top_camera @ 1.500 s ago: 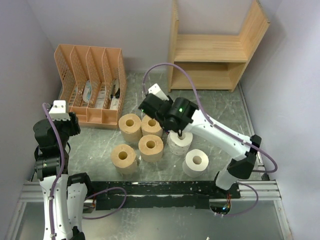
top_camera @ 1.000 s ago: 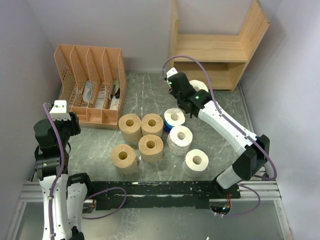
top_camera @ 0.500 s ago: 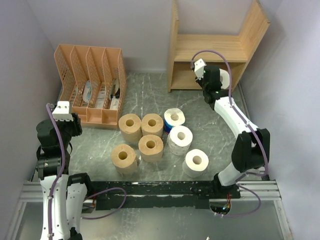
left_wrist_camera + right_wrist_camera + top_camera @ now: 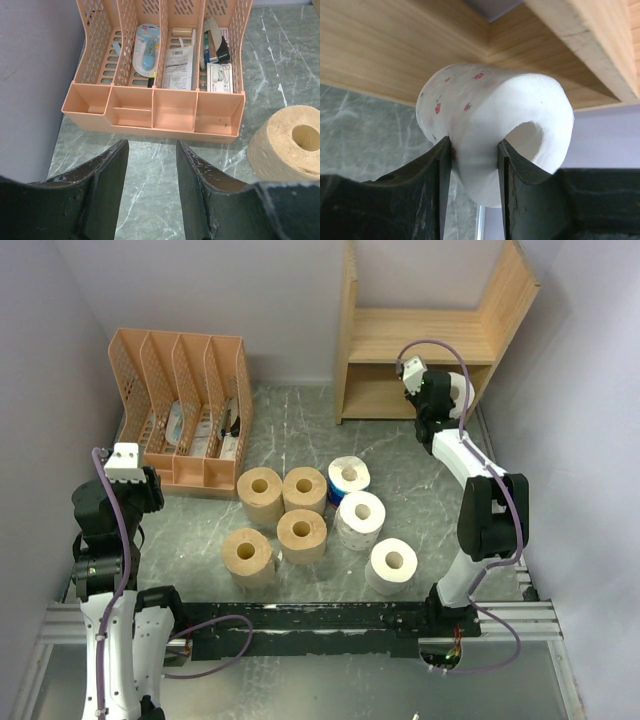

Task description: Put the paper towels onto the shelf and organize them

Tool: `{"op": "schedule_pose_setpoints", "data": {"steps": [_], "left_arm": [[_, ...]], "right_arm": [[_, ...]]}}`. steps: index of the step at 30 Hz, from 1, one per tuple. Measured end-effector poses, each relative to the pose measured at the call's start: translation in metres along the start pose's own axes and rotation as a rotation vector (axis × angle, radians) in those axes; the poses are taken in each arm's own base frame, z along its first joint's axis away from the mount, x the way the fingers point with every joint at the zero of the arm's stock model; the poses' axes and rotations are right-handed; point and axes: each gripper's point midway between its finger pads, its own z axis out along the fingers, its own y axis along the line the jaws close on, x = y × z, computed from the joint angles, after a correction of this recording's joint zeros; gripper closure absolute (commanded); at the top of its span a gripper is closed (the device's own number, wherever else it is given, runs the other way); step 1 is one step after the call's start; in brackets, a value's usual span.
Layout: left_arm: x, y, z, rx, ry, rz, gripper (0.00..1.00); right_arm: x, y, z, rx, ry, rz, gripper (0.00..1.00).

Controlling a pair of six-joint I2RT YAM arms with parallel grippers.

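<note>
– Paper towels (image 4: 303, 487): where are they seen, and by what is one gripped?
– One white roll (image 4: 485, 115), dotted with small red prints, is clamped between the right fingers (image 4: 444, 165), with its hollow core opening to their right. It is held up at the lower tier of the shelf (image 4: 395, 45), whose wood is seen just beyond and above the fingertips; whether a board is touched cannot be told
– And the others?
– Seven are seen standing on the desk (image 4: 300, 430), well apart from the right fingers and back toward the arm bases: four tan rolls (image 4: 301, 530) in a cluster, and beside them a blue-marked roll (image 4: 349, 475) and two plain white rolls (image 4: 361, 513)
– What of the left fingers (image 4: 112, 170)?
– They are parted with nothing between them, above the desk. An orange file organizer (image 4: 155, 107) is seen just ahead of them, and one of the tan rolls (image 4: 280, 145) to their right
</note>
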Motion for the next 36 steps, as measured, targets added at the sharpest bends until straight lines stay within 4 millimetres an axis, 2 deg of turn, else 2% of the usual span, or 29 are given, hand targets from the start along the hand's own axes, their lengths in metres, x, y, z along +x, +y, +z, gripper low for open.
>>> {"op": "schedule_pose_setpoints", "data": {"steps": [8, 16, 22, 23, 26, 29, 30, 31, 32, 36], "left_arm": [[0.000, 0.001, 0.000, -0.008, 0.001, 0.000, 0.43], [0.002, 0.002, 0.001, -0.014, 0.005, 0.000, 0.45], [0.002, 0.002, 0.001, -0.014, 0.003, 0.000, 0.45], [0.001, 0.003, 0.001, -0.014, 0.002, 0.000, 0.44], [0.001, 0.003, 0.001, -0.014, 0.002, 0.000, 0.44], [0.001, 0.003, 0.001, -0.014, 0.002, 0.000, 0.44], [0.001, 0.003, 0.001, -0.014, 0.001, 0.000, 0.44], [0.001, 0.003, 0.001, -0.014, 0.002, 0.000, 0.44], [0.001, 0.003, 0.001, -0.014, 0.001, 0.000, 0.44], [0.001, 0.003, 0.001, -0.014, 0.001, 0.000, 0.44]], "right_arm": [[0.003, -0.026, 0.014, 0.088, -0.034, 0.074, 1.00], [0.017, -0.007, 0.040, 0.091, -0.027, 0.111, 1.00], [0.011, -0.007, 0.049, 0.114, -0.067, 0.135, 1.00], [0.010, -0.009, 0.049, 0.124, -0.074, 0.139, 0.96], [0.006, -0.014, 0.050, 0.150, -0.087, 0.148, 0.74], [0.003, -0.021, 0.049, 0.179, -0.099, 0.158, 0.66], [0.002, -0.023, 0.049, 0.190, -0.105, 0.162, 0.53], [0.001, -0.025, 0.049, 0.199, -0.110, 0.166, 0.47], [0.000, -0.027, 0.048, 0.207, -0.114, 0.171, 0.44], [-0.007, -0.034, 0.047, 0.236, -0.145, 0.188, 0.43]]}}
